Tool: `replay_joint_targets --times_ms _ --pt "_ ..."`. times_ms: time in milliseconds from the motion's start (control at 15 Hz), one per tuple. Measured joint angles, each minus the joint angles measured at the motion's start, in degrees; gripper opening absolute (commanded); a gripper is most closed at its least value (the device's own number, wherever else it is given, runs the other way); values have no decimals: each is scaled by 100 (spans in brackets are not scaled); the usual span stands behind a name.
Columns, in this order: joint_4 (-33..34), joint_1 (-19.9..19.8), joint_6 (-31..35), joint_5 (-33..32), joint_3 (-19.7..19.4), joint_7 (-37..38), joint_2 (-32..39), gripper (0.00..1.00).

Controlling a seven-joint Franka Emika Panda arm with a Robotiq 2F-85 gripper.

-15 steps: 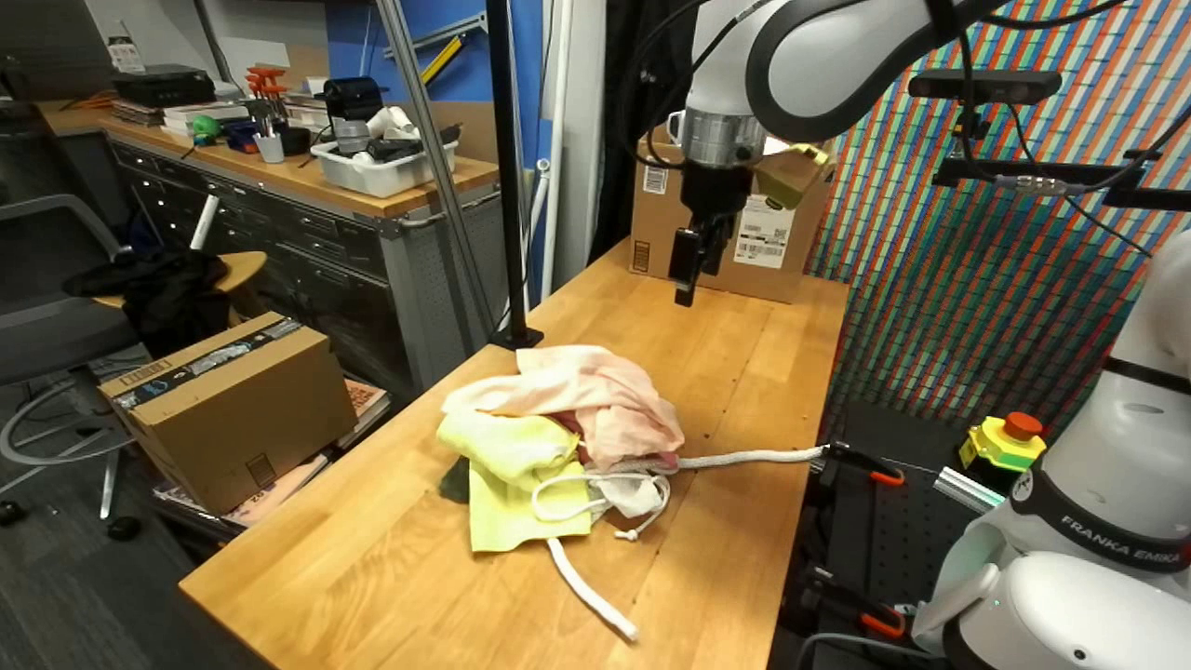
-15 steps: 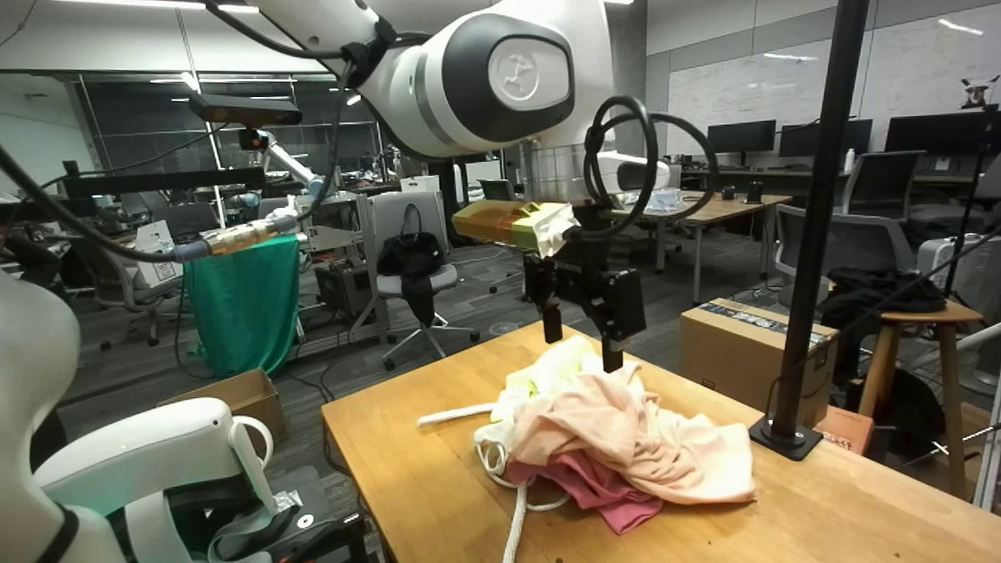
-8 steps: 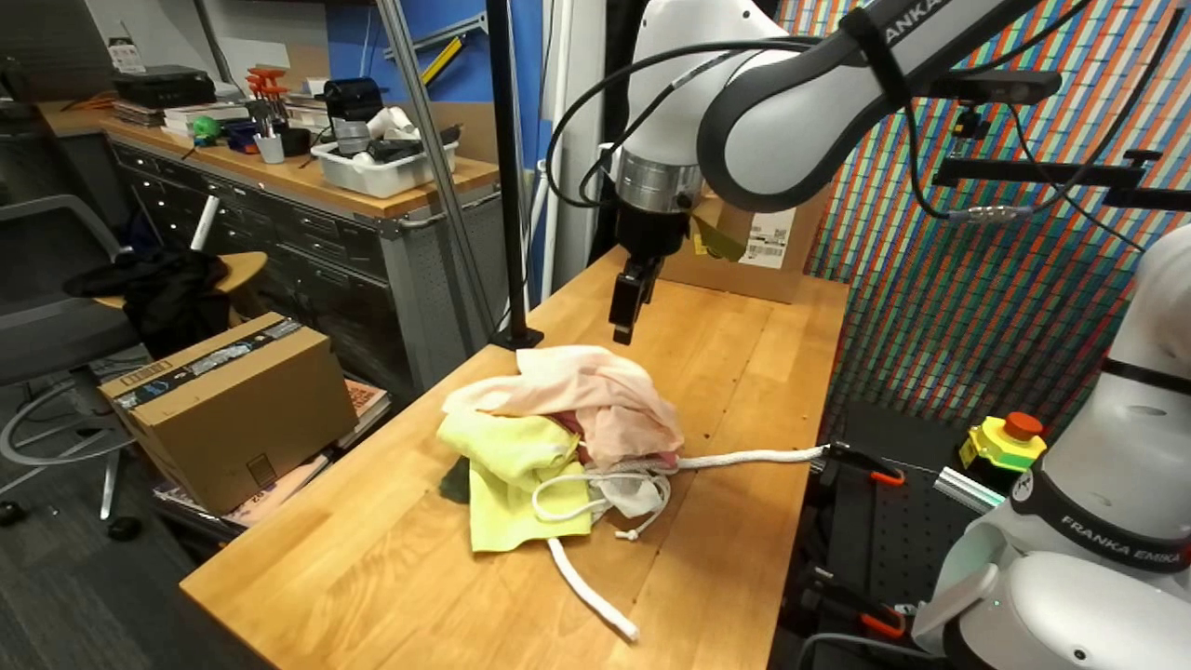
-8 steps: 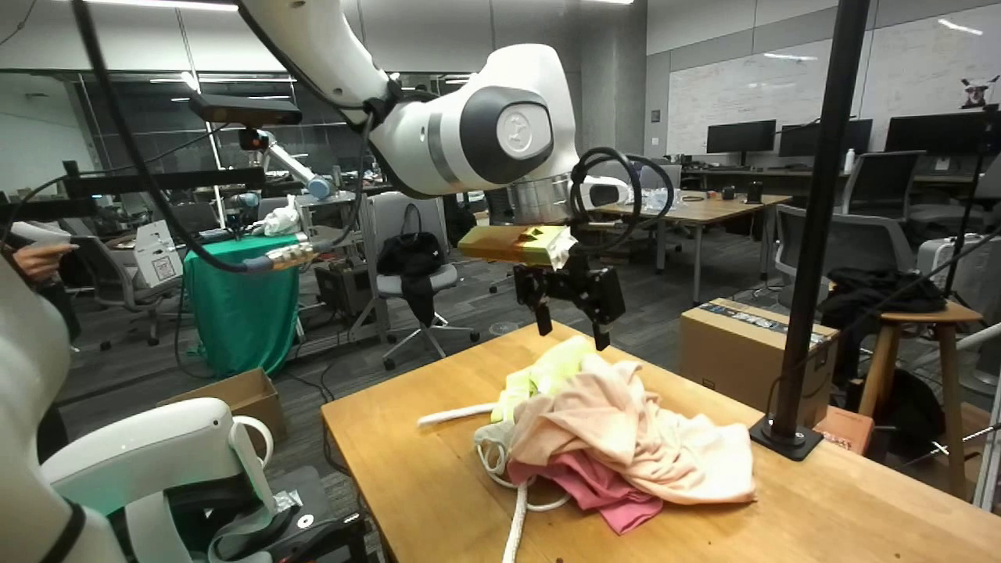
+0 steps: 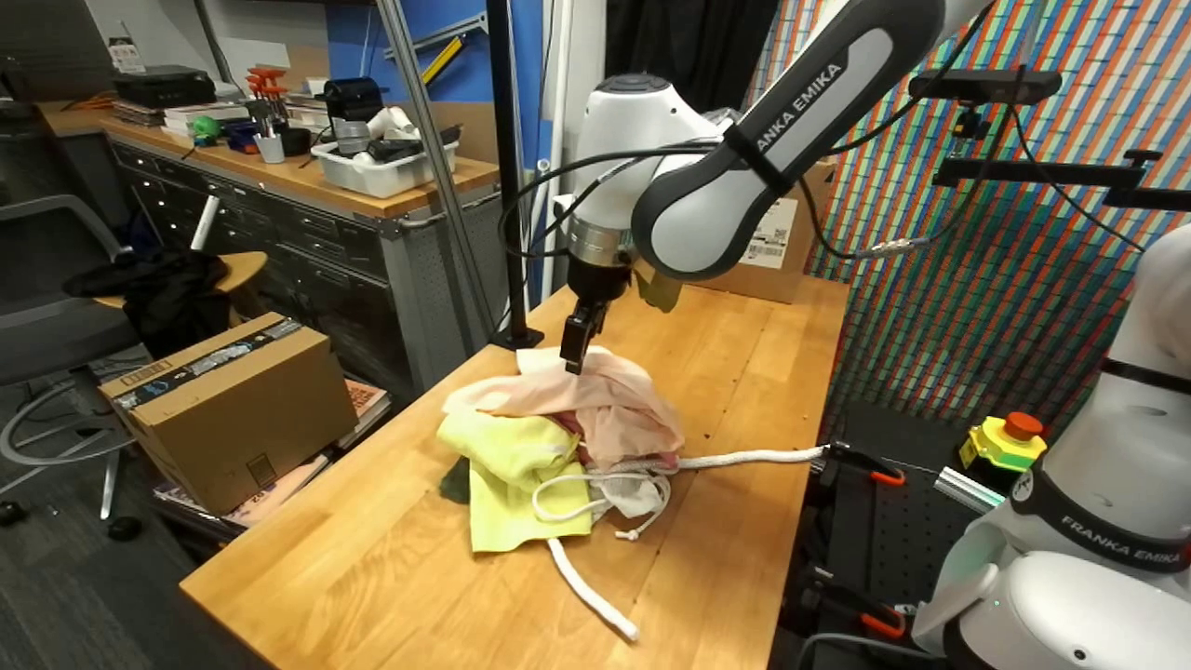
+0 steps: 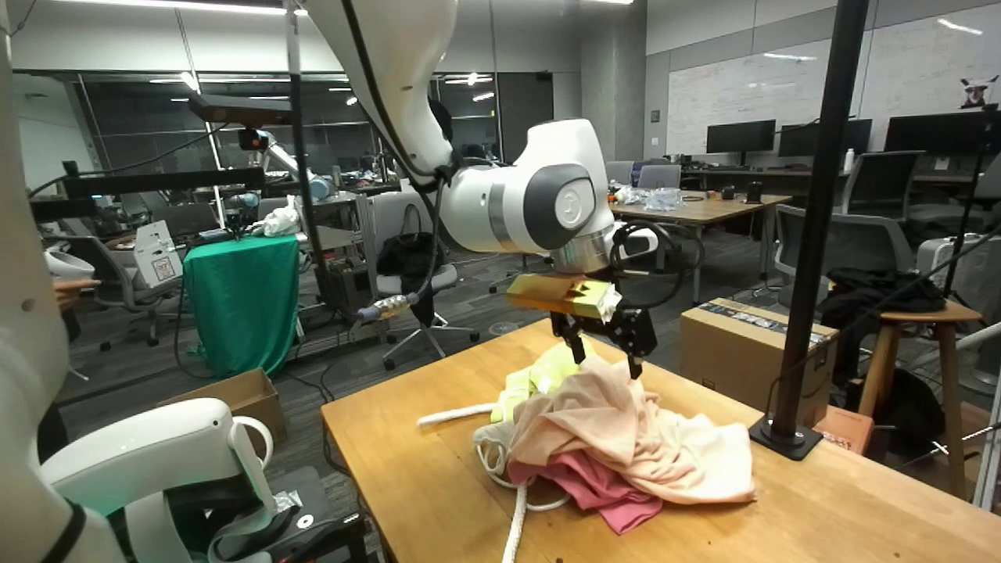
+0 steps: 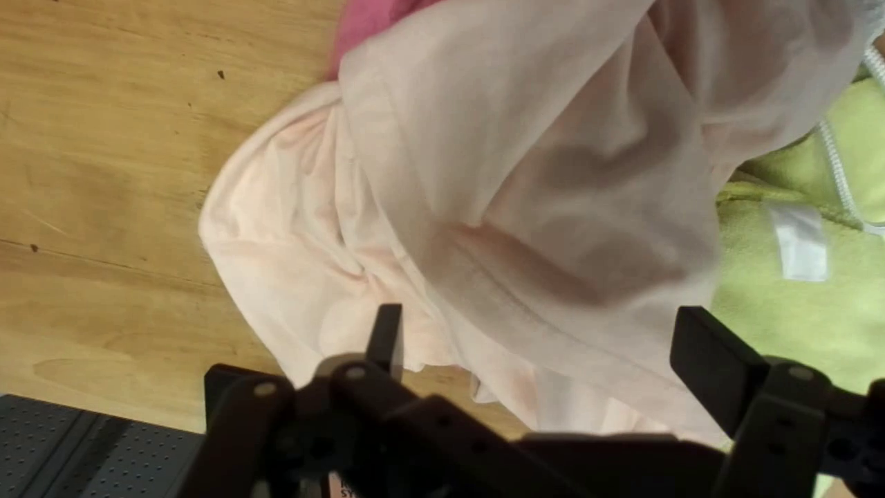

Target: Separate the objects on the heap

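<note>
The heap point(image 6: 618, 434) sits on the tabletop point(image 5: 726, 577) with its pieces bunched together, so the step in hand looks like reaching for a first item. The gripper point(image 7: 536, 330) hangs over the heap, its jaws apart and nothing clamped; whether a tip brushes the fabric cannot be told. Below it, the pale pink cloth point(image 5: 609, 405) drapes across the heap's top, and the deeper pink cloth point(image 6: 602, 483) pokes out at the heap's foot. The yellow-green cloth point(image 5: 516, 475) makes up another side of the heap. Lengths of white cord point(image 5: 584, 592) run out from the heap in two directions, and the small cream cloth point(image 5: 633, 496) lies at its edge.

The next move probably calls for lowering onto a raised fold of the pale pink cloth, closing on that layer alone, lifting high, and setting it down well apart from the heap. Too deep a pinch could drag the deeper pink cloth along, so a shallow grip and slow lift seem wise.
</note>
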Motion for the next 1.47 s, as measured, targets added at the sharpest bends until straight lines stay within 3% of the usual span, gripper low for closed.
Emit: replay_joint_targets --times_ms 533,600,667,1267,1467 --pt "840 259 4 -174 -389 163 1158 100" --pt "904 270 0 -174 -407 163 1241 75" --pt "956 272 -12 -174 -414 163 1304 74" --pt "1353 272 -1134 98 -360 143 1365 5" --pt "1463 272 -1446 103 -360 143 1352 0"
